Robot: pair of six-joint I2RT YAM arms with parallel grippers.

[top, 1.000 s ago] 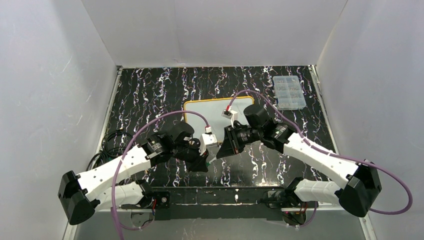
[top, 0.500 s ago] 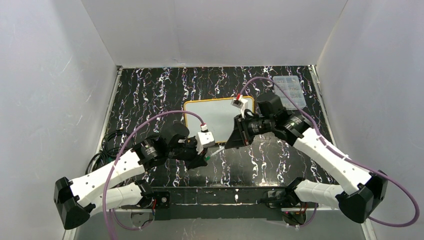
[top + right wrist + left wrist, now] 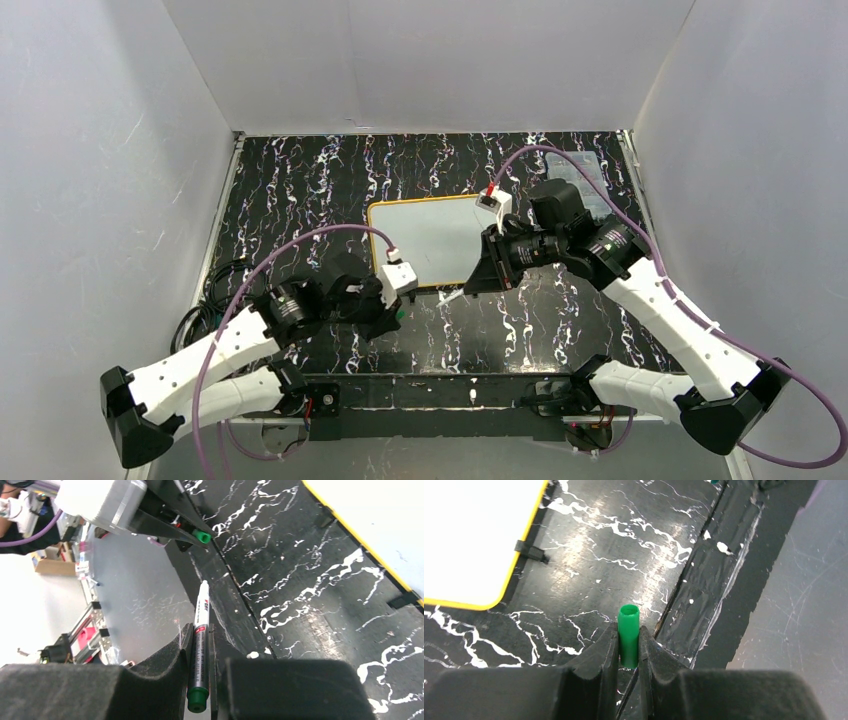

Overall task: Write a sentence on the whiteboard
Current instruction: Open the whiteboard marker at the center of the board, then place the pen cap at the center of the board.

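Note:
The whiteboard (image 3: pixel 425 230), white with a yellow-orange frame, lies flat mid-table; its corner (image 3: pixel 474 530) and a black clip foot (image 3: pixel 531 552) show in the left wrist view. My left gripper (image 3: pixel 395 318) hovers near the table's front edge, shut on a green marker cap (image 3: pixel 628 635) that points open end outward. My right gripper (image 3: pixel 470 290) hangs just off the board's near right corner, shut on a marker (image 3: pixel 201 630) with a grey-and-white barrel and green tail. The marker's uncapped tip points toward the cap (image 3: pixel 202 536), a gap between them. The board's surface (image 3: pixel 380 520) is blank but for a few faint stray marks.
A clear compartmented box (image 3: pixel 590 170) sits at the back right, partly hidden by the right arm. Dark cables (image 3: pixel 215 290) lie along the left table edge. White walls close in three sides. Purple cables loop over both arms.
The two grippers, close together a second ago, have drawn apart: the left went back and left with the cap, the right rose and went right with the marker.

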